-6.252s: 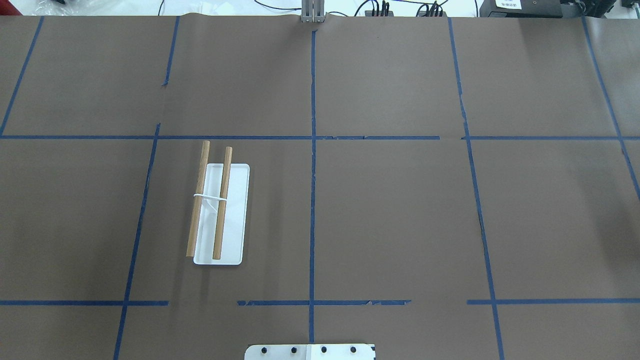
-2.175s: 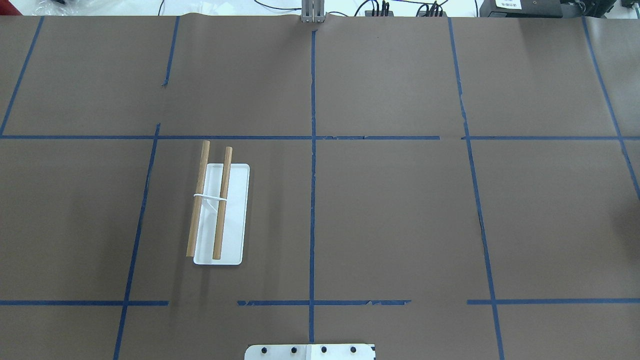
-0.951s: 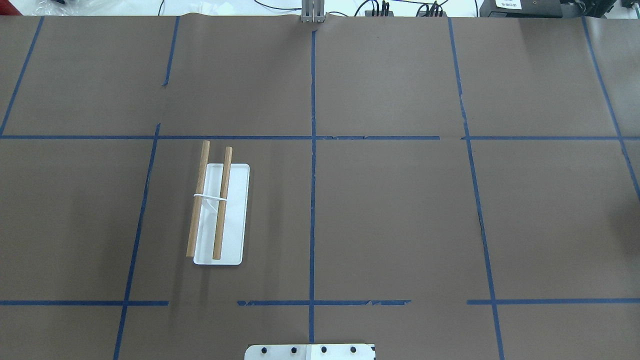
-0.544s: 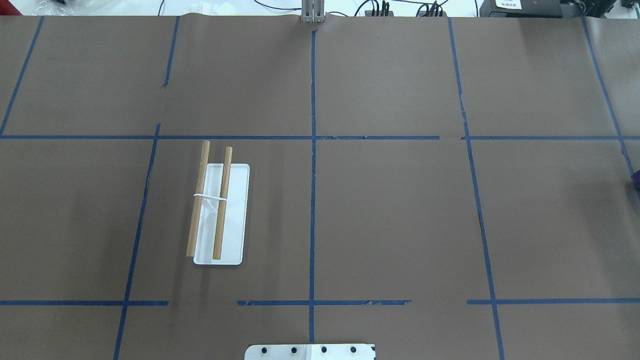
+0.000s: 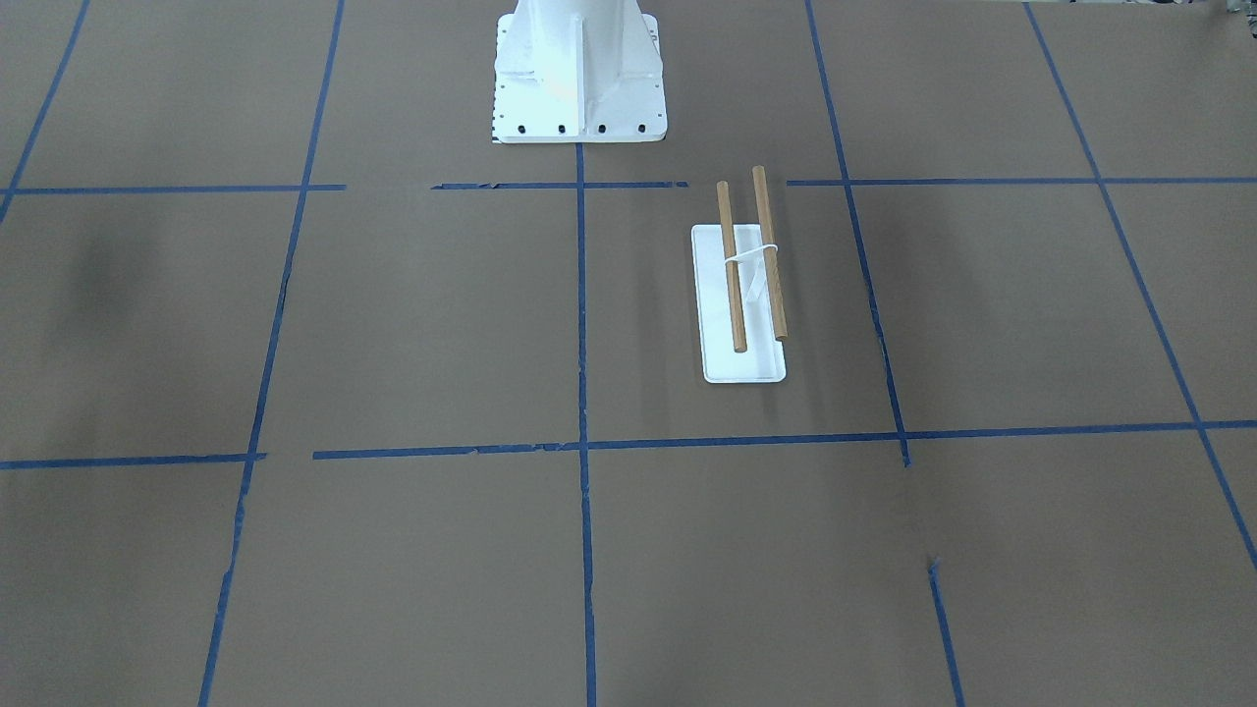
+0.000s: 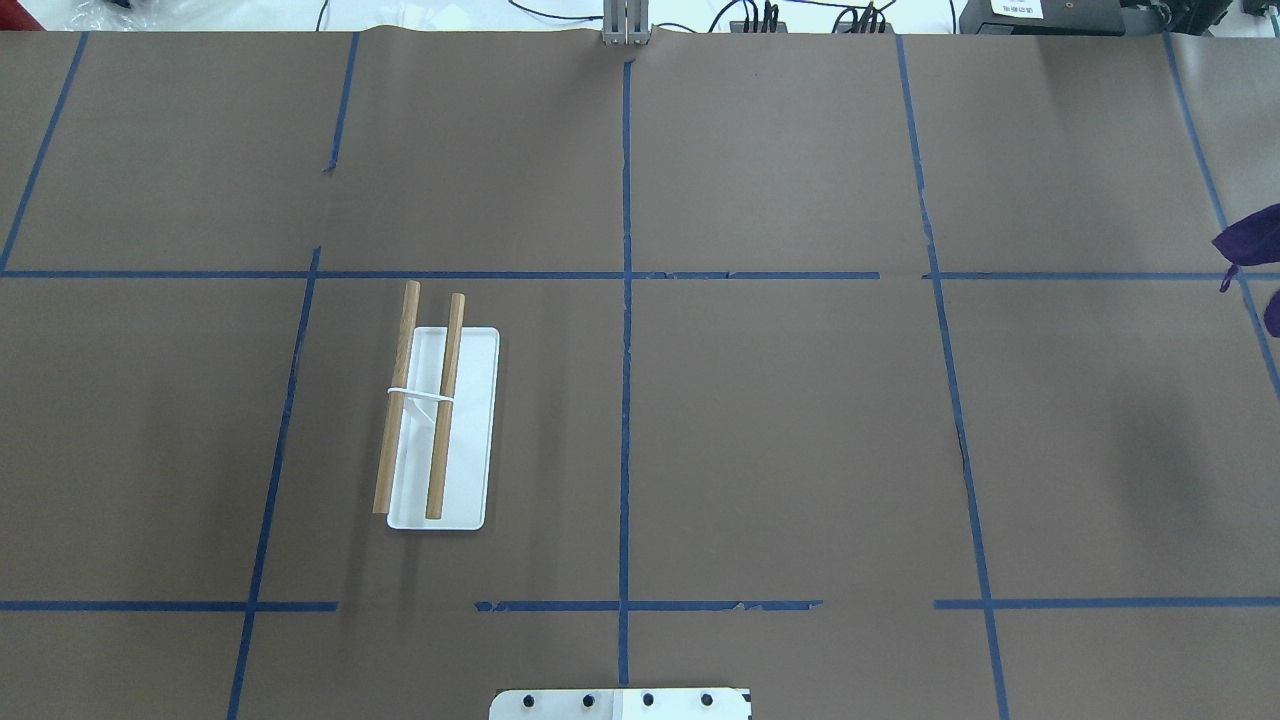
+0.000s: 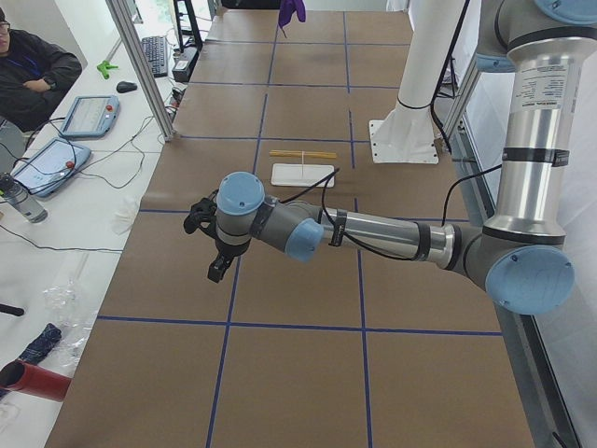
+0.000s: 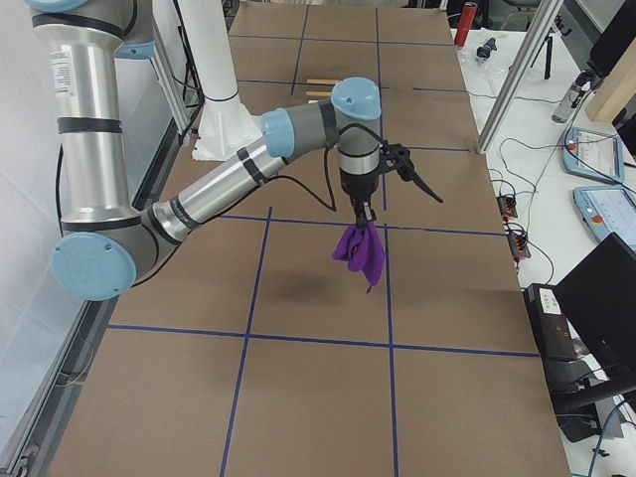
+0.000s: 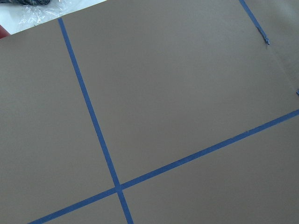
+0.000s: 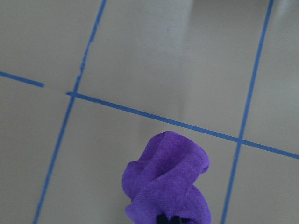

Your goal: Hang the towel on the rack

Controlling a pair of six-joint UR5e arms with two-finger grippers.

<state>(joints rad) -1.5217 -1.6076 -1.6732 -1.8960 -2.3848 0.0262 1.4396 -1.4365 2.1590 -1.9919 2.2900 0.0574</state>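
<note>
The rack (image 6: 440, 420) has two brown wooden dowels on a white support and a flat white base. It stands on the left half of the table and also shows in the front view (image 5: 744, 295). Nothing hangs on it. The purple towel (image 8: 360, 253) hangs bunched from my right gripper (image 8: 364, 221), which is shut on its top, high above the table's right end and far from the rack. The towel fills the lower part of the right wrist view (image 10: 168, 186) and pokes in at the overhead view's right edge (image 6: 1250, 240). My left gripper (image 7: 216, 271) hovers over the table's left end; I cannot tell whether it is open or shut.
The table is covered in brown paper with a blue tape grid. The white robot pedestal (image 5: 579, 69) stands at the near middle edge. An aluminium post (image 6: 625, 25) and cables sit at the far edge. A seated person (image 7: 37, 75) and tablets are beyond the table.
The purple towel has come further into the overhead view at its right edge, where earlier at most a small corner showed. The rack has not moved.
</note>
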